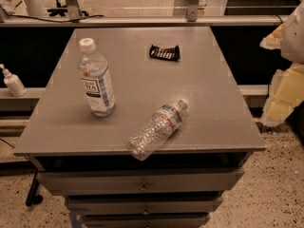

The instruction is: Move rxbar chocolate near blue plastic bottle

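Observation:
The rxbar chocolate (165, 52) is a small flat black wrapper lying at the far middle of the grey table top (218, 99). The blue plastic bottle (97, 87) stands upright at the table's left, with a white cap and a blue-and-white label. The bar and this bottle are well apart. My gripper (281, 91) shows as pale yellow and white parts at the right edge of the view. It is off the table's right side, away from both things, with nothing seen in it.
A thinner ribbed clear bottle (159, 127) with an orange-and-blue band lies on its side near the table's front edge. Drawers (142, 182) sit under the top. A white pump dispenser (12, 82) stands on a ledge at the left. A rail (142, 20) runs behind the table.

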### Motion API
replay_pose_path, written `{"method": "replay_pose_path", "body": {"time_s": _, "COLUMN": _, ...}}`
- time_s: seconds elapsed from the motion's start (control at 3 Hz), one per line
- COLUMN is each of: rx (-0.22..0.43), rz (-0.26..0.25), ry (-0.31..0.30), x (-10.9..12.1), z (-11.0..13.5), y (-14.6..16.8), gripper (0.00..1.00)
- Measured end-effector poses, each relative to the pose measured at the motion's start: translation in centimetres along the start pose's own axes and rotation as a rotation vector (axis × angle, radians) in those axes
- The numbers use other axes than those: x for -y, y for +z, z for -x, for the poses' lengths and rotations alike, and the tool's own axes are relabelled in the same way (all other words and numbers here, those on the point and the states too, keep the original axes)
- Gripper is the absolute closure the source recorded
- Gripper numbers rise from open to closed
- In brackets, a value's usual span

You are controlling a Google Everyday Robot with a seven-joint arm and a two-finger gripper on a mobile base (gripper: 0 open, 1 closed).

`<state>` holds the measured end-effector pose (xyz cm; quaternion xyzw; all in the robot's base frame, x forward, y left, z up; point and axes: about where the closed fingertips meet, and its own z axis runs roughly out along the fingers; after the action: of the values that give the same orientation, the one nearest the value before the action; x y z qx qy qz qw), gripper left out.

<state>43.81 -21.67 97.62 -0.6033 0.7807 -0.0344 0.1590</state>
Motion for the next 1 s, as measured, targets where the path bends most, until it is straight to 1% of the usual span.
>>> {"method": "replay_pose_path", "body": {"time_s": 0.33, "rx": 0.0, "rz": 0.0, "ry": 0.0, "x": 0.0, "z": 0.0, "y": 0.0, "gripper": 0.0}}
{"method": "replay_pose_path", "body": {"time_s": 0.67, "rx": 0.067, "rz": -0.017, "ry": -0.007, "x": 1.8, "z": 2.2, "y": 2.1, "gripper": 0.0}}
{"method": "replay_pose_path", "body": {"time_s": 1.0, "rx": 0.182, "rz": -0.032, "ry": 0.005, "x": 6.0, "z": 6.6, "y": 6.0, "gripper": 0.0}}
